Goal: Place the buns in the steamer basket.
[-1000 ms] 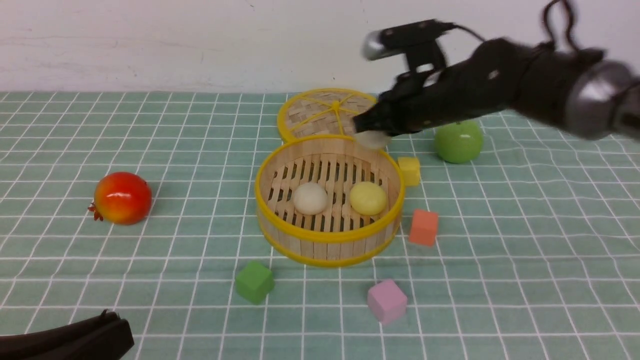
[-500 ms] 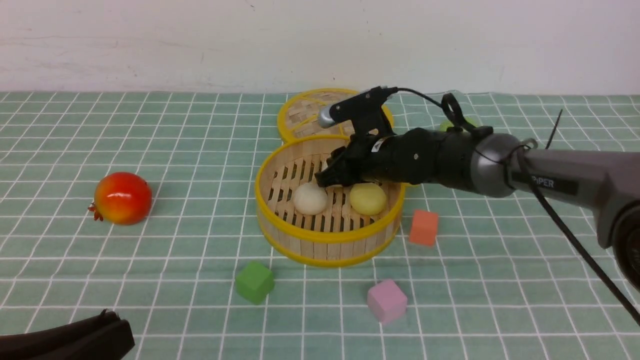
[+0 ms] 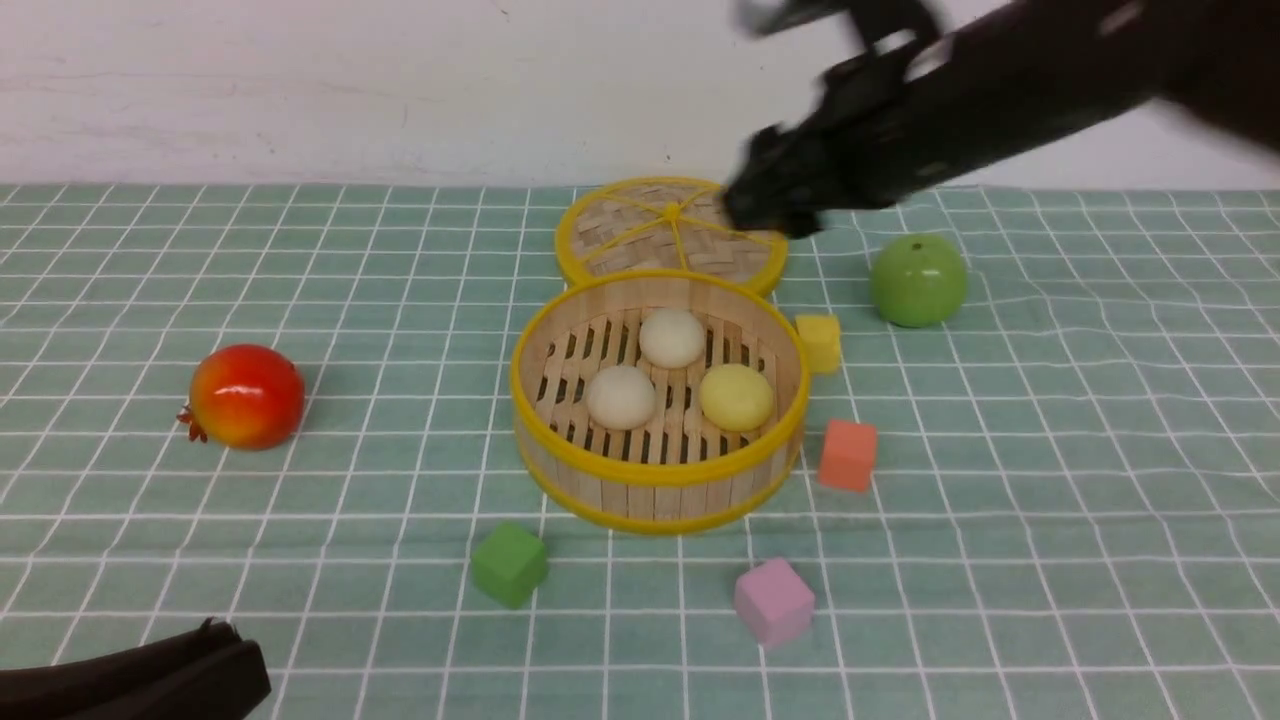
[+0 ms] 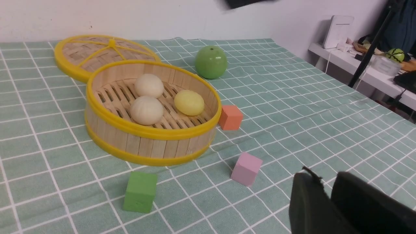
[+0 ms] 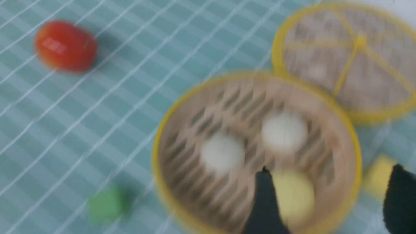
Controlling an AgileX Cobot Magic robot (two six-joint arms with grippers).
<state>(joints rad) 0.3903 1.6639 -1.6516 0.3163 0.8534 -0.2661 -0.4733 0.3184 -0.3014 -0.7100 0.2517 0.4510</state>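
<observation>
The steamer basket [image 3: 655, 478] stands mid-table. All three buns lie on its slotted floor: one off-white bun [image 3: 672, 337] at the back, one off-white bun [image 3: 621, 396] at front left, and the pale yellow bun [image 3: 736, 396] at front right. My right gripper [image 3: 762, 212] is blurred, raised above the lid behind the basket. In the right wrist view it [image 5: 330, 182] is wide open and empty, with the basket [image 5: 156, 152] below. My left gripper [image 4: 325, 187] is slightly open and empty near the table's front left [image 3: 235, 655], far from the basket [image 4: 146, 134].
The flat woven lid [image 3: 640, 225] lies behind the basket. A green apple [image 3: 917, 280] is at back right and a red fruit [image 3: 245, 395] at left. Yellow [image 3: 820, 342], orange [image 3: 847, 454], green [image 3: 509, 563] and pink [image 3: 772, 602] cubes lie round the basket.
My right gripper went down into the basket with the third off-white bun, let it go at the back, and has risen up and away, open. The left arm has not moved.
</observation>
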